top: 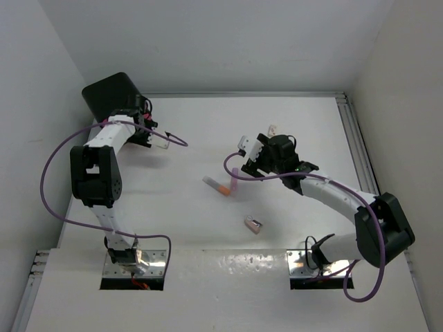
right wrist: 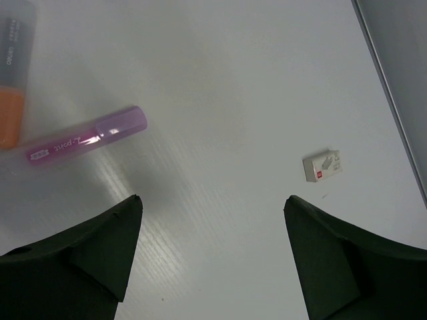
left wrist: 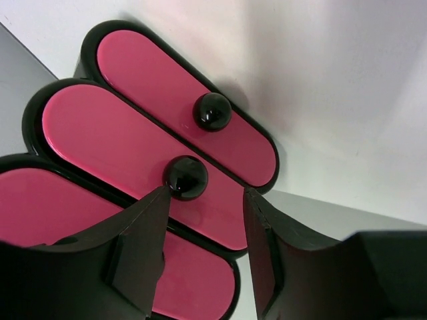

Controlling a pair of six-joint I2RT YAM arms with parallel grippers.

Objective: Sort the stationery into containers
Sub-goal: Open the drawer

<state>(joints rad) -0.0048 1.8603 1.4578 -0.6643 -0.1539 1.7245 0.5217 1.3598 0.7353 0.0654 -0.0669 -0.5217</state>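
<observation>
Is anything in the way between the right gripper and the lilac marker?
Nothing visible. The open right gripper hangs over the white table, with the lilac plastic marker just beyond one finger. The orange-and-white marker lies past it, not between.

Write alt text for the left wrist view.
Open left gripper close to the middle drawer, its black knob by one fingertip. Three pink drawers show, stacked in a glossy black cabinet against a white wall.

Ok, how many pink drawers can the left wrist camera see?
3, stacked in the black cabinet: top drawer, middle drawer, and bottom drawer, partly behind the left tool. More may be hidden below.
</observation>
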